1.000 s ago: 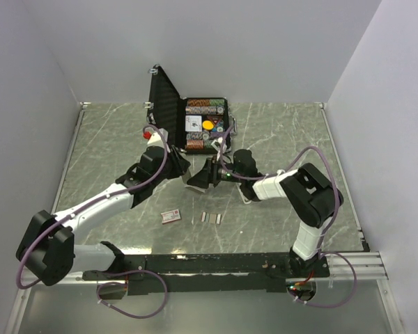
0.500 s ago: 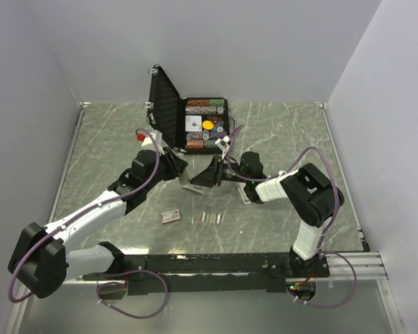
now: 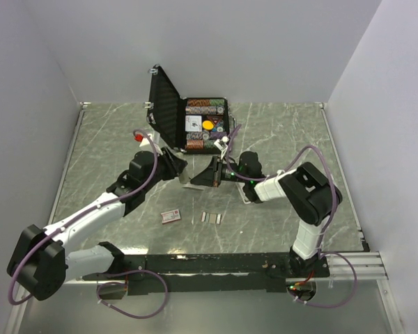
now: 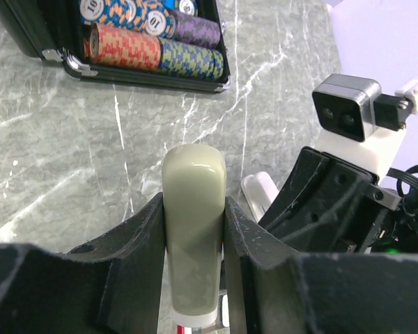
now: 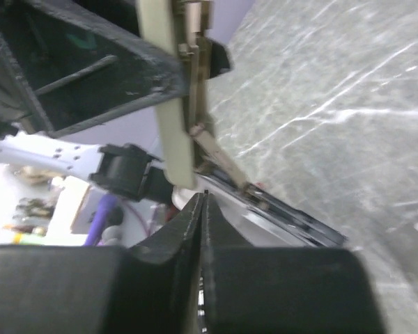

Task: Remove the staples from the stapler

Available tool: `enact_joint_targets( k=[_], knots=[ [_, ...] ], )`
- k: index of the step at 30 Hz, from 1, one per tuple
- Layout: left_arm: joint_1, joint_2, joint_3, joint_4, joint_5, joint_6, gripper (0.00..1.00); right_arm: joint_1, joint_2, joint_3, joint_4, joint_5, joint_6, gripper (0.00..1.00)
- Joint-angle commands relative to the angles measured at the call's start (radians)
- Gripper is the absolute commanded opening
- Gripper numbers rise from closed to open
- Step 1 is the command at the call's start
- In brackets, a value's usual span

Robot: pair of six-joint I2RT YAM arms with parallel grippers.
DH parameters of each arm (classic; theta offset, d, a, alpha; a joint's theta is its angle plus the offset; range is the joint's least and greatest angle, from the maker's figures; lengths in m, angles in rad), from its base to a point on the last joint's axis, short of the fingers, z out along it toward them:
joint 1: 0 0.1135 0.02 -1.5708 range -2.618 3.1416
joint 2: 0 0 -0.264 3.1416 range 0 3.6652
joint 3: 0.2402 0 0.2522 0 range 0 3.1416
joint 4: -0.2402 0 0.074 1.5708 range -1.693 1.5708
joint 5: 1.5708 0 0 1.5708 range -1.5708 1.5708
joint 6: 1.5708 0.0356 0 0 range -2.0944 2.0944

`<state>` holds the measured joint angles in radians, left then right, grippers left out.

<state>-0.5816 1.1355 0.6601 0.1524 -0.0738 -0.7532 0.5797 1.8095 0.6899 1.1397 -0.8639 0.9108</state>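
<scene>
The left claw is clenched on the cream body of the stapler, holding it above the middle of the table. The right claw meets it from the right. Its fingers are pressed together to a thin seam at the stapler's metal rail, and we cannot tell whether anything thin is pinched there.

The staples lie on the table as short silvery strips toward its near edge, well apart from both claws. The red-and-white box lies near them on their left.

Behind the stapler, toward the far edge, the black case stands open with its lid upright, and rows of poker chips fill its tray. A white piece lies on the table by the right arm, partly covered, and we cannot say what it is.

From above, the two claws crowd over the stapler and hide most of it. In the right wrist view the rail is blurred and cut off by the claw, so we cannot make out whether any strip sits inside.

We read "10" on two chips in the left wrist view. The print on the box is too small to read.
</scene>
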Motion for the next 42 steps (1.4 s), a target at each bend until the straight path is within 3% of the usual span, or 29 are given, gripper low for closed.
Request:
enact_joint_targets(
  k=[1, 7, 14, 22, 30, 42],
  knots=[
    [0.002, -0.071, -0.002, 0.062, 0.042, -0.008, 0.01, -0.026, -0.126, 0.008, -0.128, 0.097, -0.127, 0.0],
    [0.002, -0.135, -0.033, 0.046, 0.091, 0.008, 0.01, -0.046, -0.251, 0.051, -0.329, 0.19, -0.268, 0.0],
    [0.0, -0.152, -0.025, 0.044, 0.105, 0.017, 0.01, -0.031, -0.168, 0.154, -0.422, 0.187, -0.3, 0.0],
    [0.002, -0.068, 0.032, 0.015, 0.077, -0.001, 0.01, 0.032, -0.114, 0.175, -0.517, 0.206, -0.368, 0.0],
    [0.003, 0.042, 0.095, 0.004, -0.05, -0.032, 0.0, 0.071, -0.122, 0.131, -0.561, 0.204, -0.386, 0.0],
    [0.012, 0.24, 0.257, -0.007, -0.138, -0.048, 0.01, 0.094, -0.064, 0.141, -0.535, 0.089, -0.334, 0.0]
  ],
)
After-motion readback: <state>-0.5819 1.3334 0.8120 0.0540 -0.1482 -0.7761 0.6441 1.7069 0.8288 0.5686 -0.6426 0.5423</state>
